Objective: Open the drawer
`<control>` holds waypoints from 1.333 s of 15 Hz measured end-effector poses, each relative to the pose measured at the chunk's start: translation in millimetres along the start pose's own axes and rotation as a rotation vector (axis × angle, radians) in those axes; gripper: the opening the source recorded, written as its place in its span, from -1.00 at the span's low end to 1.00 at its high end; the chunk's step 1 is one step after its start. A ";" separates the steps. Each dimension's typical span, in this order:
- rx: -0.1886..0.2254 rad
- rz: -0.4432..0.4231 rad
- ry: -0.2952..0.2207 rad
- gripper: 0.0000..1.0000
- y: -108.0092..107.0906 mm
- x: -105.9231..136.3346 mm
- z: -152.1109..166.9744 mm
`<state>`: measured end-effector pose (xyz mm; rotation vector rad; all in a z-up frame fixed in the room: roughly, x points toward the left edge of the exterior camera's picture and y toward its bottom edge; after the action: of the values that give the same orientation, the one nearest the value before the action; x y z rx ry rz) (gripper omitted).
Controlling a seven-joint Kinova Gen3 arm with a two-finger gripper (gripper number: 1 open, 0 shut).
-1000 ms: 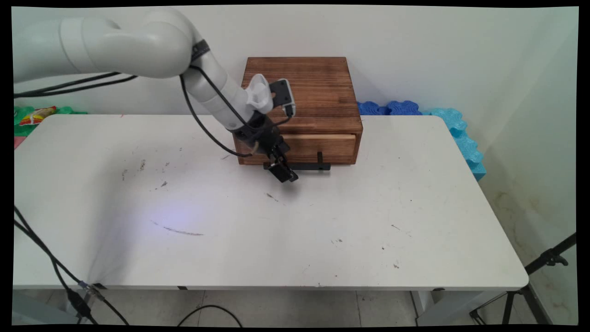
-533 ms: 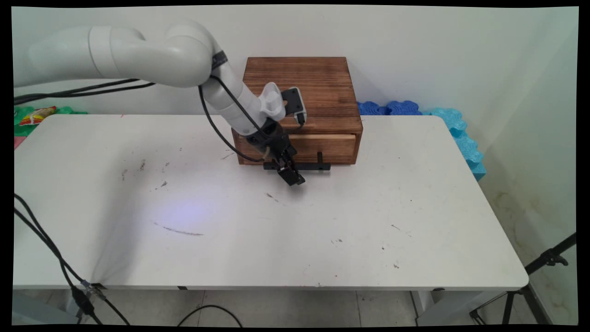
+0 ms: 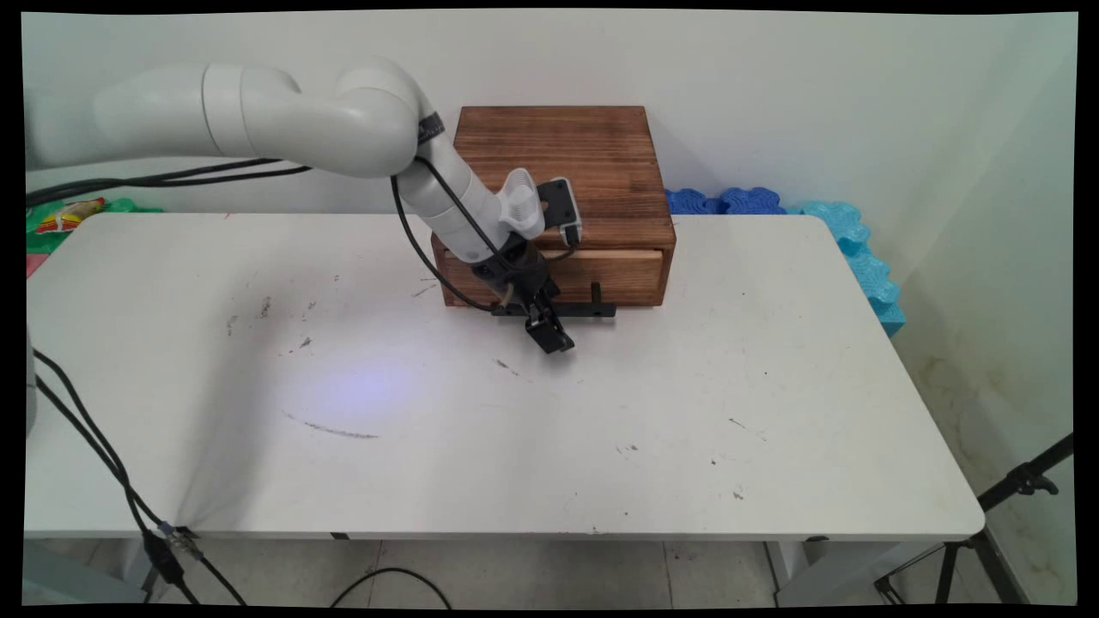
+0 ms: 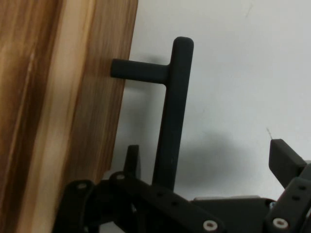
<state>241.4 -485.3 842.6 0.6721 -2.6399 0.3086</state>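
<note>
Since the earlier frames the arm has swung rightward along the front of the wooden drawer box (image 3: pixel 562 193), carrying the gripper (image 3: pixel 554 336) from the left end of the black bar handle (image 3: pixel 558 310) toward its middle.

Taking the drawer box as the landmark and reading from left to right: the white arm reaches in from the box's left, crossing its front left corner, with black cables (image 3: pixel 421 249) looping beneath the wrist. The gripper hangs just in front of the drawer front (image 3: pixel 601 275), tilted down toward the white table (image 3: pixel 515 446), at the handle. In the hand view the drawer front (image 4: pixel 58 111) fills the left side, the handle (image 4: pixel 172 116) runs between the fingers, and the jaws stand apart, one finger (image 4: pixel 132 160) on the drawer side of the bar and the other finger (image 4: pixel 286 160) well clear on the table side. Neither finger visibly presses the bar.

The drawer sits closed, or nearly so, in the box, which stands at the table's far edge against the wall. To the box's right, behind the table, lie blue foam mats (image 3: pixel 773 206).
</note>
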 end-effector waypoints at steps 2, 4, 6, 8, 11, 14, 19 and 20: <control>-0.002 0.005 -0.003 1.00 0.1 -0.1 4.1; -0.004 0.010 -0.006 1.00 0.1 -0.9 7.4; -0.007 0.016 -0.009 1.00 0.5 -2.2 10.4; -0.010 0.020 -0.013 1.00 1.0 -3.9 12.7; -0.015 0.025 -0.016 1.00 3.4 -6.5 14.7; -0.023 0.030 -0.018 1.00 8.9 -9.3 16.1; -0.035 0.035 -0.015 1.00 22.1 -12.3 14.6; -0.038 0.035 -0.014 1.00 25.3 -12.7 13.8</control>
<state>234.6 -462.5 821.9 0.6187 -2.6663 0.2644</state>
